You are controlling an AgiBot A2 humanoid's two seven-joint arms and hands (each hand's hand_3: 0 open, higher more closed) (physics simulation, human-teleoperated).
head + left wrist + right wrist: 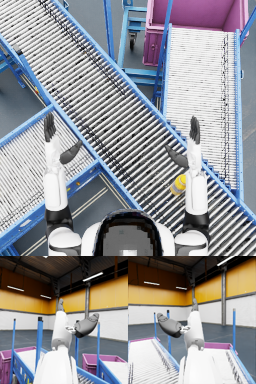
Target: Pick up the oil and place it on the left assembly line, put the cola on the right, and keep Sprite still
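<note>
A yellow oil bottle (pixel 178 184) lies on the long diagonal roller conveyor (pixel 100 100), just left of my right forearm. My left hand (pixel 54 141) is raised flat over the left conveyor (pixel 20 170), fingers straight, thumb out, holding nothing. My right hand (pixel 189 145) stands the same way beyond the bottle, empty. In the left wrist view my left hand (pixel 75 323) points up into the hall. In the right wrist view my right hand (pixel 181 322) does likewise. No cola or Sprite shows in any view.
The right conveyor (pixel 200 85) runs away toward a purple bin (pixel 195 20) at the top right. Blue frame rails (pixel 110 30) and posts edge every conveyor. Purple bins (pixel 98 362) also stand at the conveyor ends in the left wrist view.
</note>
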